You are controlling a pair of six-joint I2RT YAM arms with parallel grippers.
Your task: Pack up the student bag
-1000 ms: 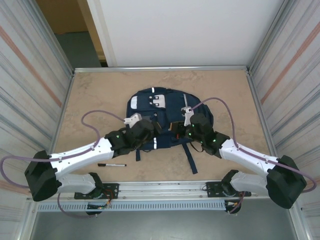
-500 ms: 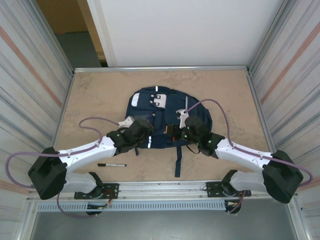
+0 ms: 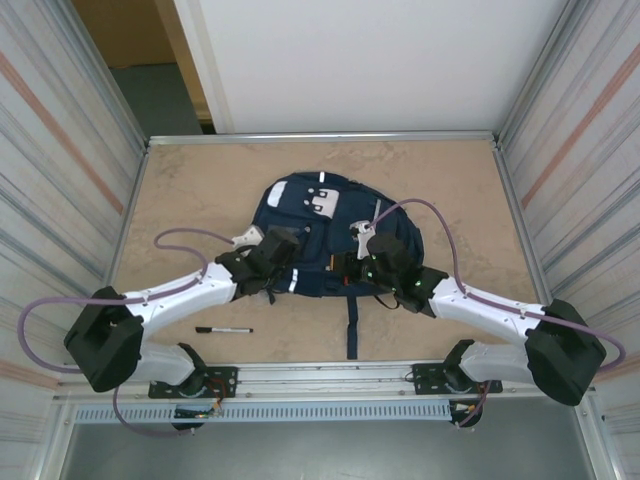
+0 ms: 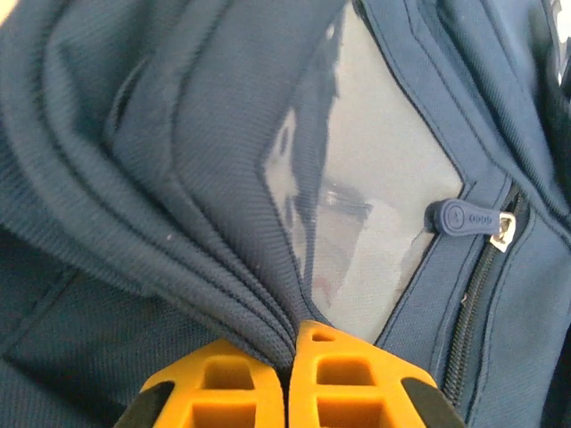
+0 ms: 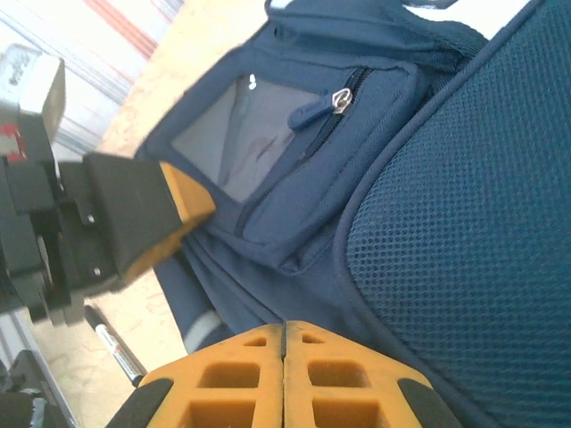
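Navy fabric of the student bag [image 3: 300, 215] bunches in folds inside my left gripper [image 4: 290, 343], which is clenched on it. My right gripper [image 5: 284, 334] is pressed closed at the bag's edge; whether any cloth is caught there is hidden. The bag lies in the middle of the tan, mottled table [image 3: 200, 190], with a pen [image 3: 224, 329] near the front and ribbed metal walls [image 3: 60, 150] on both sides.
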